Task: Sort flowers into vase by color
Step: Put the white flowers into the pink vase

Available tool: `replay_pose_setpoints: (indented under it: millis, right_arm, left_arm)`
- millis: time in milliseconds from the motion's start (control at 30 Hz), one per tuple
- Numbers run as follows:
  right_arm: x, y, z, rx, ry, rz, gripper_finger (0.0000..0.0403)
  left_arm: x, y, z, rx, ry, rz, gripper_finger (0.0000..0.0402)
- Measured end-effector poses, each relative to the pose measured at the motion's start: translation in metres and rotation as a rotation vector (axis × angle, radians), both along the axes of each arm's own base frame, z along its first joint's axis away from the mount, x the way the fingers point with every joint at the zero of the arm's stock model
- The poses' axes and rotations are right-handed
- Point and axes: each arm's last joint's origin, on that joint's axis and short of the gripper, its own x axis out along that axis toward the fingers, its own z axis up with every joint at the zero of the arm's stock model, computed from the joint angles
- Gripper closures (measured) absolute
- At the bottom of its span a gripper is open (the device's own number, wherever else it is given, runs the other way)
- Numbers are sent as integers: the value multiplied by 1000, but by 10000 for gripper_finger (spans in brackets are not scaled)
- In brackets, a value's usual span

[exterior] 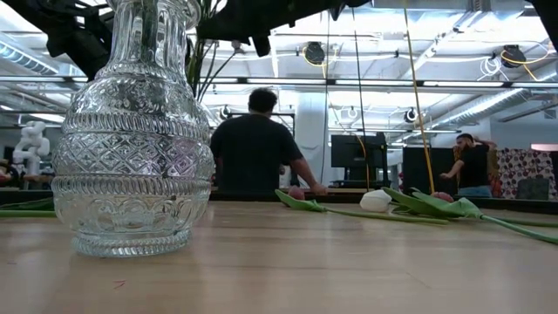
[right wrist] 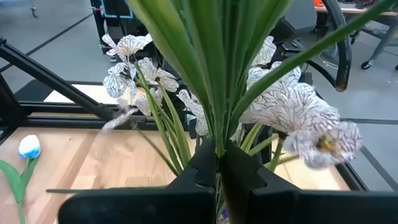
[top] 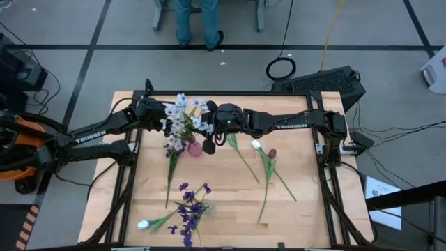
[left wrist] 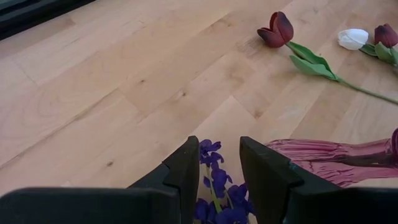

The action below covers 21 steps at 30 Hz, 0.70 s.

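A bunch of pale lavender-white flowers [top: 185,115] is held up in the air over the table's far left part. My right gripper [right wrist: 219,155] is shut on green stems of this bunch, just right of it in the high view [top: 209,120]. My left gripper [left wrist: 217,165] is open just left of the bunch [top: 166,124], above a dark purple flower [left wrist: 214,183] that lies on the table; I cannot see it touching. A pink vase [top: 195,148] is beside that flower. My right gripper pinches a few green stems and leaves [right wrist: 217,140] of the pale bunch between its two fingers, below the blooms. The fingers come level from the table's right side, across the stems. The stems stand upright.
Dark red tulips [left wrist: 277,28] and a white tulip [top: 256,145] lie on the right half. More dark purple flowers [top: 189,209] and a white tulip [top: 143,224] lie near the front edge. People show in the room beyond the table.
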Motion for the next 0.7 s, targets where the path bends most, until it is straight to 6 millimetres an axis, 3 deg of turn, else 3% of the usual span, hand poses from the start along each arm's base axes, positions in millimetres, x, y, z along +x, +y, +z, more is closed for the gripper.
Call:
replay_pose_setpoints:
  millis: [700]
  right_arm:
    - [-17,-1,30,-17,-66,-32,402]
  left_arm:
    - [0,0,0,-4,-2,-2,281]
